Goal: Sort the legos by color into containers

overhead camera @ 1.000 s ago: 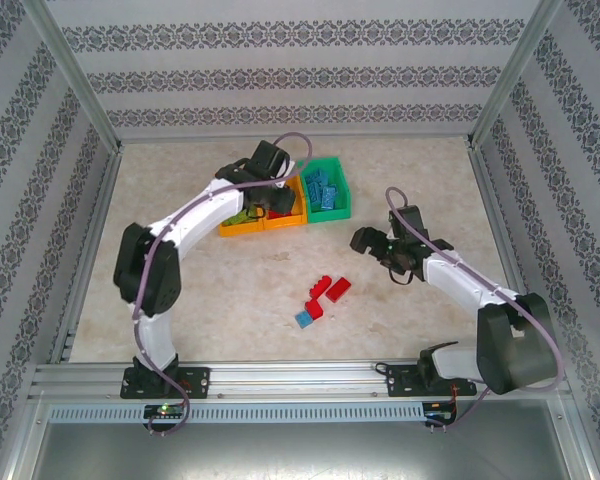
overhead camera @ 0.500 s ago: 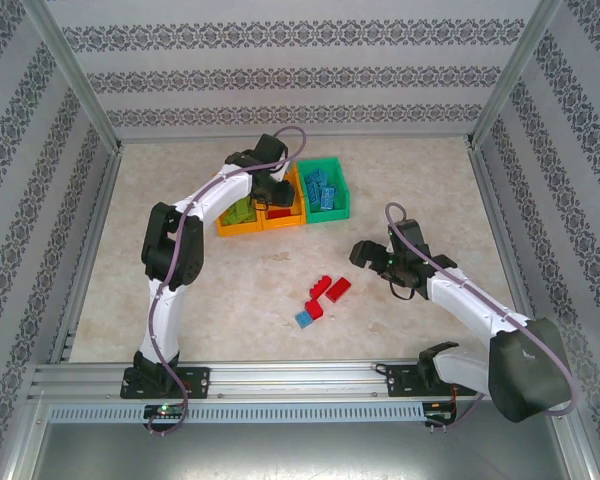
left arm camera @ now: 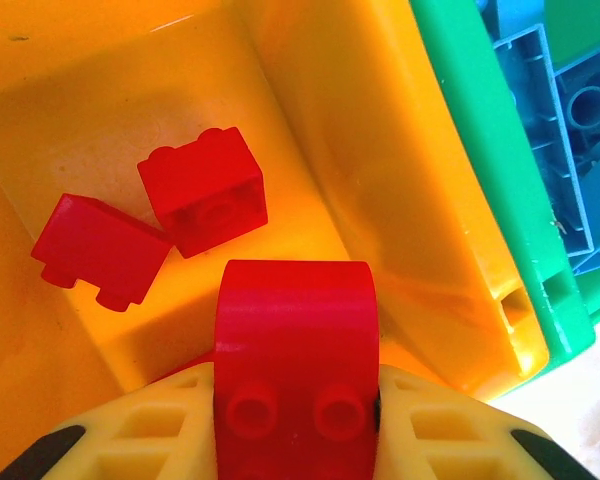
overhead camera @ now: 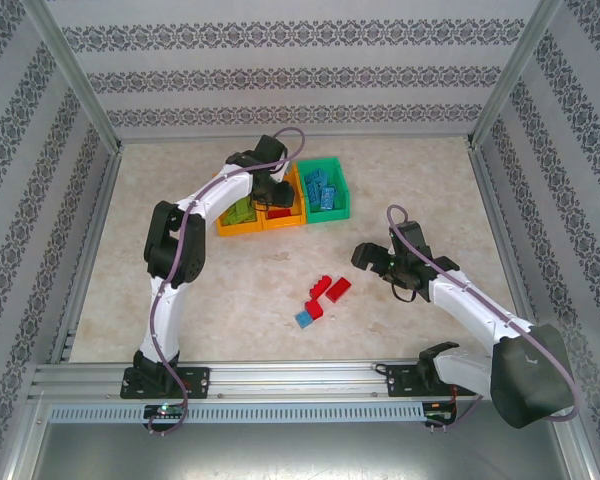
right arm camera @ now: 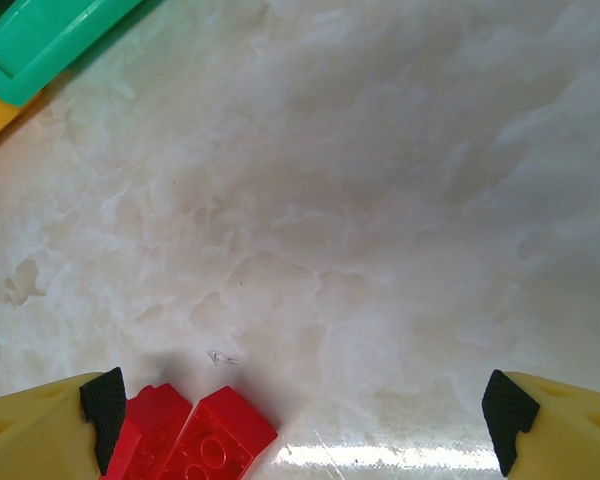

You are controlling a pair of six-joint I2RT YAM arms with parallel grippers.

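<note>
We reach our left arm far forward, its hand (overhead camera: 275,193) clamped on a red arched plastic brick (left arm camera: 295,340); our right arm stretches low, hand (overhead camera: 368,257) spread wide.

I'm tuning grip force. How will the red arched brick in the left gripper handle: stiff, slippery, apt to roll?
The red arched brick looks like rigid, glossy plastic, so probably stiff yet somewhat slippery in the left gripper. Its rounded top might let it rock once dropped into the orange bin.
</note>
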